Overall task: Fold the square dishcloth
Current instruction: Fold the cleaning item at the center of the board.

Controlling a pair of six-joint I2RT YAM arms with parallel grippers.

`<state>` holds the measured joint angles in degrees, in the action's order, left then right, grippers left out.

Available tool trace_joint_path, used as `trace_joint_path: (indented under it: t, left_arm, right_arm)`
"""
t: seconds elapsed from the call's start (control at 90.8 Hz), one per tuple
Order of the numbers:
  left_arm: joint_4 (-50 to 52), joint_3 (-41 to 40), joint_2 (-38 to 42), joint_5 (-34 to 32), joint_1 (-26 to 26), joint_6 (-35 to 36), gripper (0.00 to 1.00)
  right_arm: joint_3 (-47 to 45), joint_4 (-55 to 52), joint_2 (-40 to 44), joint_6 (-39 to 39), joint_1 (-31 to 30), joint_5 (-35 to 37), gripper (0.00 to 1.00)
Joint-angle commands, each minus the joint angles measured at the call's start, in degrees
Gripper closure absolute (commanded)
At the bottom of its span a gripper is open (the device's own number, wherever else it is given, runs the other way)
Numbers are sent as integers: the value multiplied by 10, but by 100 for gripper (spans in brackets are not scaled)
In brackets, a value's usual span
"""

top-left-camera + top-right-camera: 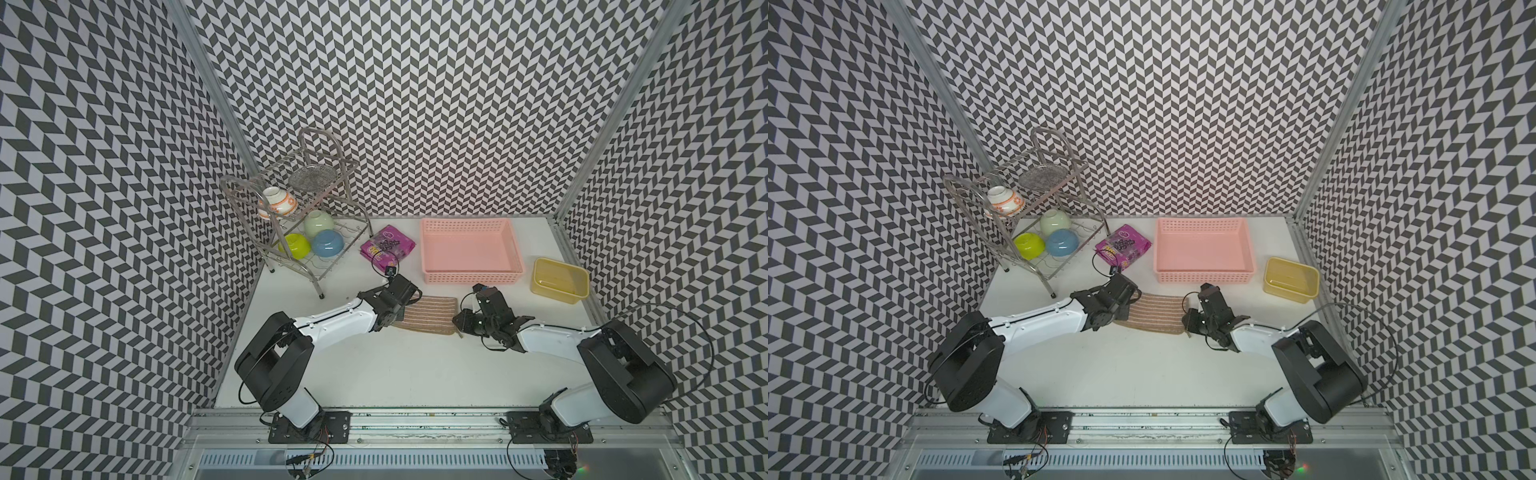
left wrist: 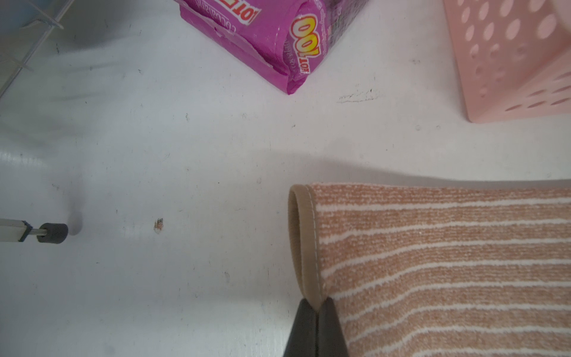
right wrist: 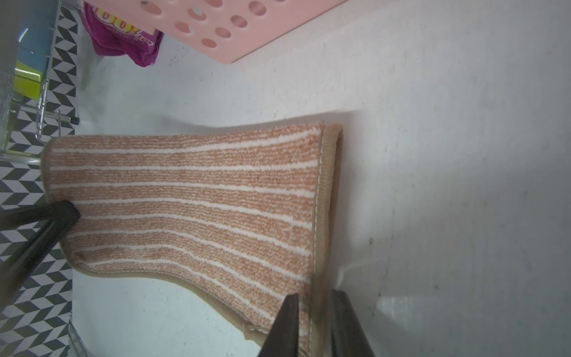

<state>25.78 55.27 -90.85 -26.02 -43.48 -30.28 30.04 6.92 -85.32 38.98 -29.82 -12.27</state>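
Nearest us, the white desk [image 1: 374,365] is smooth and lightly scuffed. At mid-desk lies the square dishcloth [image 1: 432,313]. It is tan-brown and nubbly, crossed by thin pale stripes running left to right. Plain brown edging with rounded corners binds it. In both top views it spans the gap between the two claws.

The left claw [image 2: 318,306] is at the cloth's left end. In the left wrist view its dark, tapered jaws are pinched tight on the edging, which curls over in a loop just beyond the grip. The right claw [image 3: 313,298] is at the right end. Its jaws stand either side of the stitched edging with a narrow gap, and we cannot tell whether they press it.

Just beyond the cloth sits a pink plastic basket [image 1: 471,276], rectangular with perforated walls, its bare floor in plain sight. To its right is a translucent yellow tub [image 1: 557,291] with rounded corners. Left of the basket lies a glossy magenta snack packet [image 1: 386,249].

At far left stands a wire rack [image 1: 320,293]. Its lower shelf carries three upturned bowls: the lime bowl [image 1: 295,245], the blue bowl [image 1: 327,243] and the pale green bowl [image 1: 318,223]. Its upper shelf holds a tipped white-and-orange bowl [image 1: 276,202] and a patterned round dish [image 1: 311,178].
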Motion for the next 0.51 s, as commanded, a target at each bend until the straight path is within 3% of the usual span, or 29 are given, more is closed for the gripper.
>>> trace_joint_path:
  t: [0.0,0.275,0.496]
  left_arm:
    - [18,18,18,1,-1,8,100]
    - [9,46,34,52,-16,16,100]
    - [-65,64,28,183,-24,29,100]
  right_arm:
    - [-11,28,-2,5,-2,7,84]
    - [-14,33,-8,1,-2,5,90]
    - [-19,35,-6,0,-2,6,90]
